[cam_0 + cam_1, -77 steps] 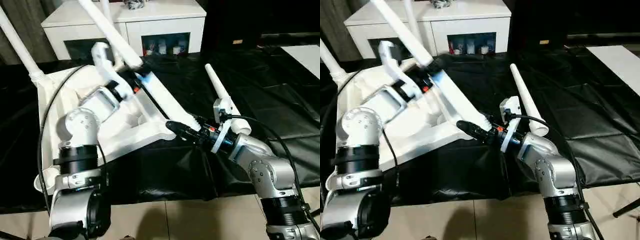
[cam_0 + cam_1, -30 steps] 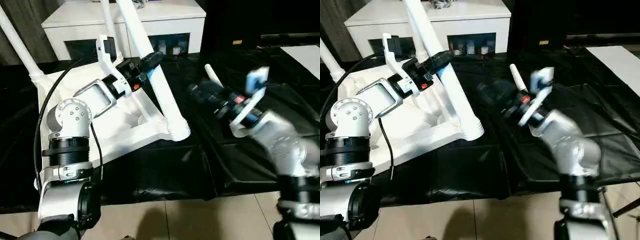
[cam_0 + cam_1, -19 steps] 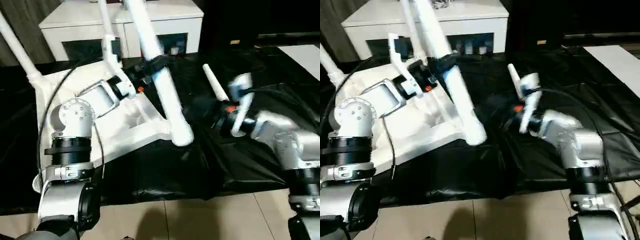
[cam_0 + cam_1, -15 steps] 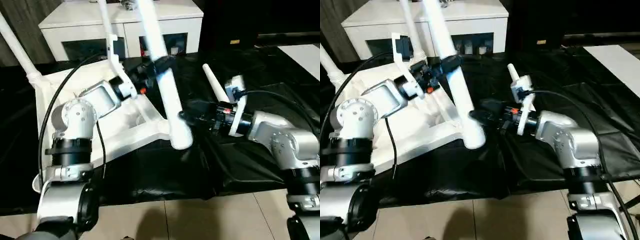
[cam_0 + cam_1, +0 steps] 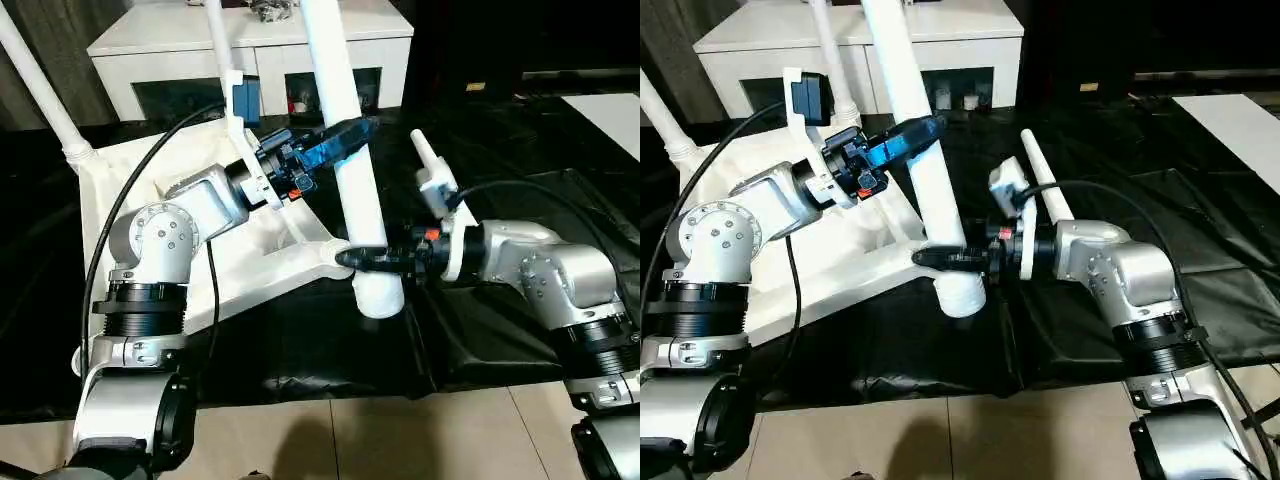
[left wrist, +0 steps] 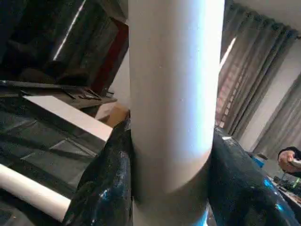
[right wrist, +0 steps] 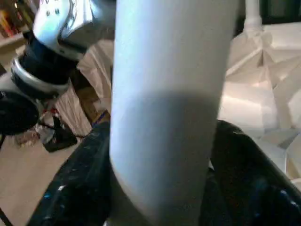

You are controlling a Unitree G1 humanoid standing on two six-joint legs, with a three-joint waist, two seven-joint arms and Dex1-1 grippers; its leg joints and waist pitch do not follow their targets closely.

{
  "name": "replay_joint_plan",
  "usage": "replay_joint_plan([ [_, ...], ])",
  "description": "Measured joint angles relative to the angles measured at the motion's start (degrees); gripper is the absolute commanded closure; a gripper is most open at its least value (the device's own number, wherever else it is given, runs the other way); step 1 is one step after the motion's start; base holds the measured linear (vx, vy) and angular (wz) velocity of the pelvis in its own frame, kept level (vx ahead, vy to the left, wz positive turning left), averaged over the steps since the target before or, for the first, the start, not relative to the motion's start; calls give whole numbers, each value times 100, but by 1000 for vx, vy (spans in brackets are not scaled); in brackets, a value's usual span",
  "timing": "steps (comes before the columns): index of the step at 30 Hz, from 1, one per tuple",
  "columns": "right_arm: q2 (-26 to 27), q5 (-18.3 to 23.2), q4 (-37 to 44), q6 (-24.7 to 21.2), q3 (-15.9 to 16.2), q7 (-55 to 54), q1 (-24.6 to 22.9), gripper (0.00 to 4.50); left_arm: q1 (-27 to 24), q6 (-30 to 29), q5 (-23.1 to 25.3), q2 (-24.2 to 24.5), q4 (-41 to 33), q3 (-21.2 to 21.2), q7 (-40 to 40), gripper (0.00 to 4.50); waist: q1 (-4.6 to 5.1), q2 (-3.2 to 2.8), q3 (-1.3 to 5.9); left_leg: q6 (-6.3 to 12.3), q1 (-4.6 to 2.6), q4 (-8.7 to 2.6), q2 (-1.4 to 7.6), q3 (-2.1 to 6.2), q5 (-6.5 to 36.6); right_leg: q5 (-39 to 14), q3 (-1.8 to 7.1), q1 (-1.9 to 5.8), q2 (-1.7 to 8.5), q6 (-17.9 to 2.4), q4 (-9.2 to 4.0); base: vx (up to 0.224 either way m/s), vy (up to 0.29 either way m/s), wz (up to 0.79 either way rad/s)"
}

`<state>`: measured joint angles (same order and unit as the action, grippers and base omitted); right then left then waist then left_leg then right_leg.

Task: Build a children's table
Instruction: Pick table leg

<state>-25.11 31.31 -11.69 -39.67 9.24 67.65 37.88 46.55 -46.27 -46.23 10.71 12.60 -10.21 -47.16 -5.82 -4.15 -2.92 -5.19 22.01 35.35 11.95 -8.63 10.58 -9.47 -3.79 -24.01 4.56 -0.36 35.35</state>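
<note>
The tabletop (image 5: 200,270) lies upside down on the black sheet (image 5: 560,215), at my left. Two legs (image 5: 40,90) stand in its far corner sockets, so I judge the work about half done. I hold the third leg (image 5: 345,150) almost upright over the near right corner: my left gripper (image 5: 335,140) is clamped on its middle, my right gripper (image 5: 375,262) has its fingers around the thick lower end. The fourth leg (image 5: 432,170) lies on the sheet behind my right arm. A white cabinet (image 5: 250,50) stands far behind.
</note>
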Motion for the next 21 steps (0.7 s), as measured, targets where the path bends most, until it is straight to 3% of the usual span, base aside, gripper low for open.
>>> replay_joint_plan([
  [11,112,-62,-93,47,14,-123,2,257,0,56,105,39,10,1,0,271,0,0,0,1,0,1,0,0,0,1,0,-1,0,0,0,0,0,0],
  [12,128,-123,-95,126,28,-161,1,259,0,76,117,40,10,1,14,215,0,0,0,1,0,1,0,0,0,1,0,-1,0,0,0,0,0,0],
  [13,144,-254,-99,261,54,-240,2,259,0,108,147,30,16,3,52,215,1,0,0,0,0,1,0,0,0,1,0,-1,0,0,0,0,0,0],
  [15,146,-902,-197,901,265,-767,4,259,21,126,168,-28,137,-10,311,199,2,4,3,-18,0,2,-1,0,7,2,0,1,1,0,2,0,0,0],
  [17,227,-1306,-337,1127,379,-1181,-13,260,27,206,308,4,235,-72,523,164,19,9,0,-28,1,2,-1,0,6,8,0,-5,1,2,3,0,0,0],
  [21,669,-1671,-500,1383,348,-2284,-12,261,61,723,779,-75,235,-56,994,144,71,12,-2,-28,2,2,0,1,5,10,0,-4,1,3,1,0,0,0],
])
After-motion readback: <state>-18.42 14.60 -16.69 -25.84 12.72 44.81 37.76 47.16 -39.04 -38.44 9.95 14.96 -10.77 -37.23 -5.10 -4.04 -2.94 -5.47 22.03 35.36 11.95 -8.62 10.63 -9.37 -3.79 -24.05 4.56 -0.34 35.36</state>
